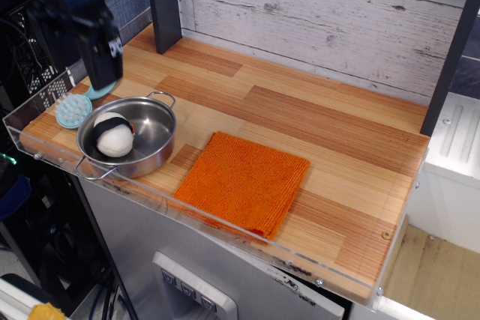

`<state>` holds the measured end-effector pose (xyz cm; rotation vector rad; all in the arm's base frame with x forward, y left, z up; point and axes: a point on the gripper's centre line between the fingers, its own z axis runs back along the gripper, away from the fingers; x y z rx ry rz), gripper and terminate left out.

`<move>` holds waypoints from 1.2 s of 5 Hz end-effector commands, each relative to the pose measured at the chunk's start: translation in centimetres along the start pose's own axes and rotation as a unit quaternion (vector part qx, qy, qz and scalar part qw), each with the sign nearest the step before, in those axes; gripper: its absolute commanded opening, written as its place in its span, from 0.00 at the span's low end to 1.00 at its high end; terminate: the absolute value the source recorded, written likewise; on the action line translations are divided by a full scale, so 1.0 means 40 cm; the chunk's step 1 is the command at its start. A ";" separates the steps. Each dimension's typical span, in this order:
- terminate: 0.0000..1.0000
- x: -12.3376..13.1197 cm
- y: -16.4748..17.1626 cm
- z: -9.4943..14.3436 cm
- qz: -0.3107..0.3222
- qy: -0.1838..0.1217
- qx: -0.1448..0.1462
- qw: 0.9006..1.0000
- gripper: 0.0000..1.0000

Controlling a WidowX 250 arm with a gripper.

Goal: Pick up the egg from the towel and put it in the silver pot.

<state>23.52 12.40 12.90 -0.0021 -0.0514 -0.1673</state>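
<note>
**One egg down, inside the pot**

Single view, looking down at the silver pot [129, 139]: egg [113, 136] resting in its left half, black band tilted. Gripper [105, 82] blurred, above and behind the pot's left rim, egg below and forward; fingers unreadable. Towel [244, 182] right of the pot, bare.

Egg [113, 136] in pot [152, 142], left of towel [244, 181]
</note>
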 end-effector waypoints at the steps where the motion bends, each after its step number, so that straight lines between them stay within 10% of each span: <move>1: 0.00 0.011 -0.015 0.080 0.011 -0.041 0.017 0.999 1.00; 5: 0.00 0.059 -0.048 0.026 0.017 -0.010 0.035 0.999 1.00; 6: 1.00 0.059 -0.048 0.026 0.017 -0.010 0.035 0.999 1.00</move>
